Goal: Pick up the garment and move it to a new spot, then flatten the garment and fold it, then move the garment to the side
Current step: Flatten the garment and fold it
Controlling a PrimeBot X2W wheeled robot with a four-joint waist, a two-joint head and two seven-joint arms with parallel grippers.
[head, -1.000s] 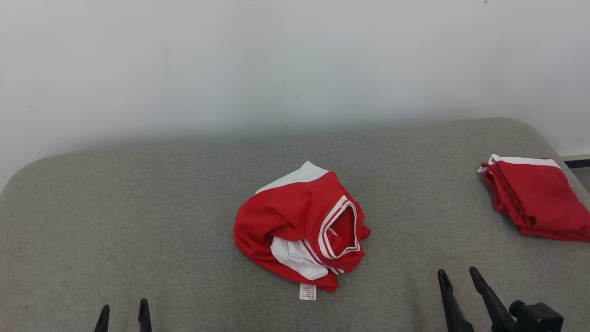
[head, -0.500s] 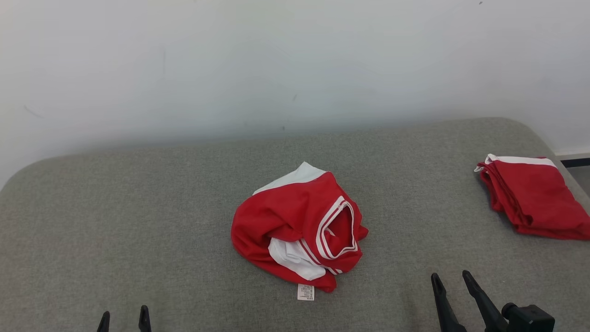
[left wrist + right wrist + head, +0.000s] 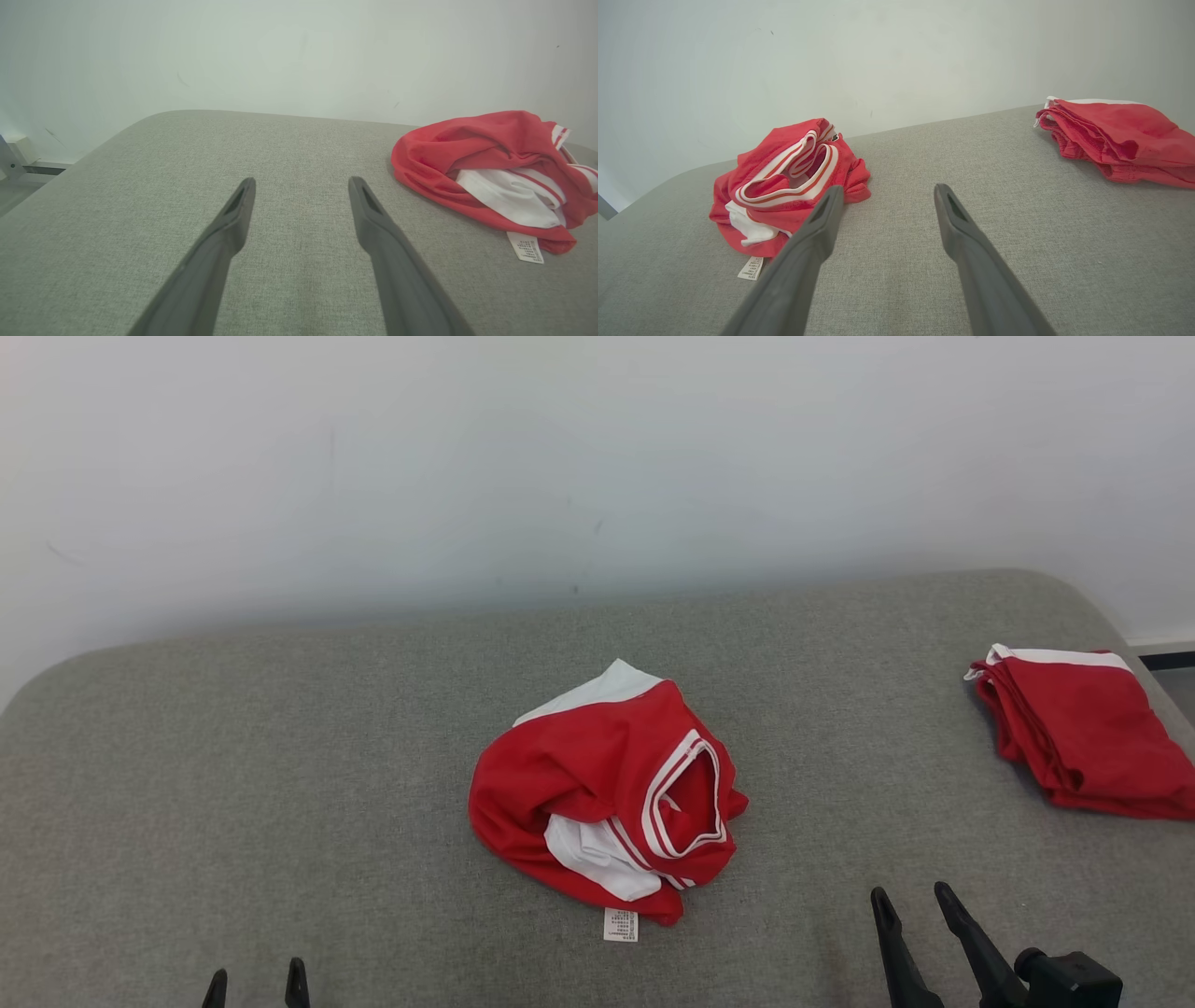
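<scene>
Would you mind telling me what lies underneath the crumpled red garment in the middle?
The crumpled red garment rests on the grey padded surface; a white care label pokes out from its near edge. Anything beneath its folds is covered and cannot be seen.

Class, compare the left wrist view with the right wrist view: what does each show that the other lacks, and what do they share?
Left wrist view's extra: the open left hand. Right wrist view's extra: the open right hand and a folded red garment. Shared: the crumpled red-and-white garment with its label, the grey cushion, the white wall.
</scene>
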